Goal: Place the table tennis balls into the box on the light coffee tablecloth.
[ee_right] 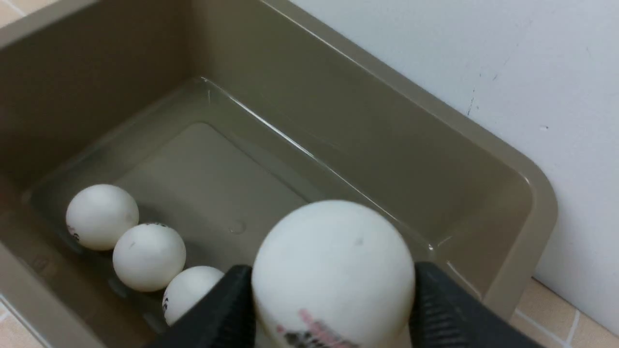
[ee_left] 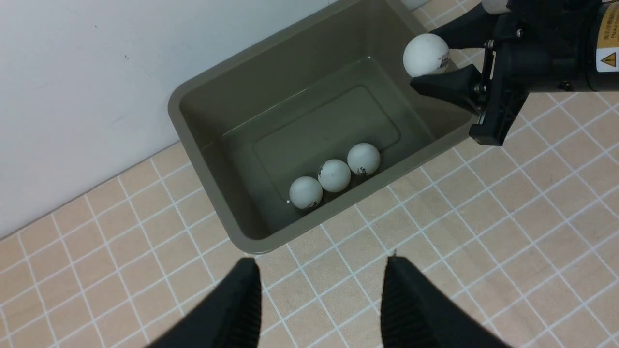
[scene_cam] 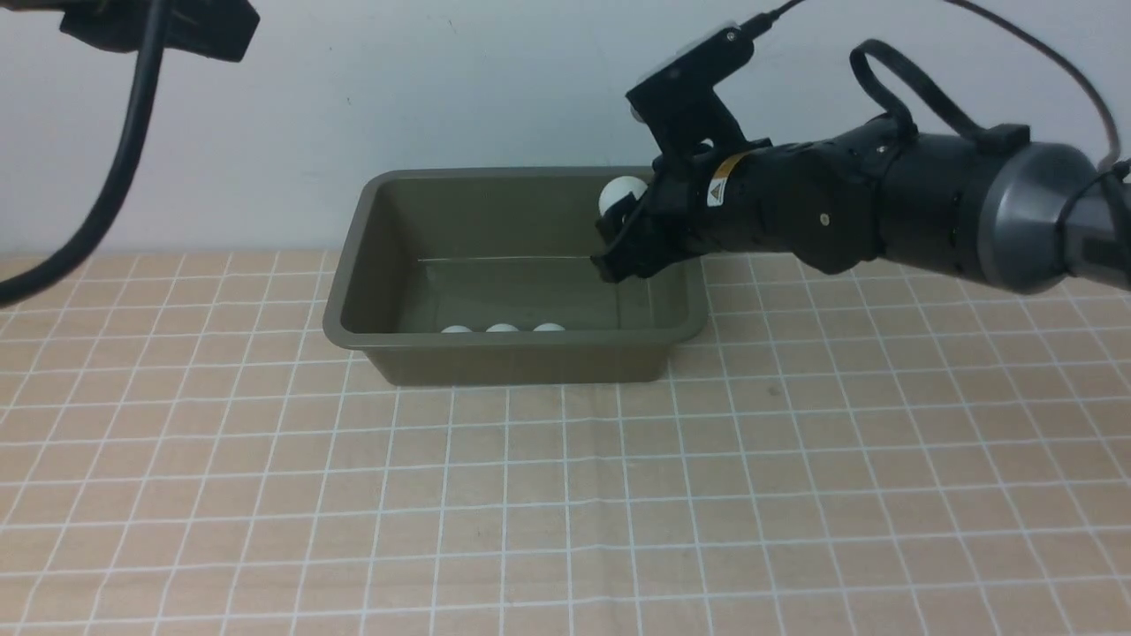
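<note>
Three balls (scene_cam: 502, 328) lie in the box (scene_cam: 346, 291) in the front view, in a row against its near wall, with only their tops showing over the rim. The fourth ball (scene_cam: 621, 194) sits in the right gripper (scene_cam: 616, 234), up over the box's far right corner. The box stands on the tablecloth (scene_cam: 565, 495), and I see no ball loose on the cloth.

From the left wrist, the three balls (ee_left: 333, 175) rest on the box floor, each just beside the next. The fourth ball (ee_left: 426, 54) is between the right gripper's fingers at the rim, well clear of the floor. The left gripper (ee_left: 320, 263) hangs over the cloth on the near side of the box, its fingers apart with nothing between them.

From the right wrist, the fourth ball (ee_right: 333, 270) fills the gap between the two fingers (ee_right: 217, 309). Both press against its sides, so I read it as gripped. The box floor lies beyond it, with the other three off to one side.

As I judge it, three of the four are done. Only the release of this last ball is left, and from here I expect it to fall inside.
</note>
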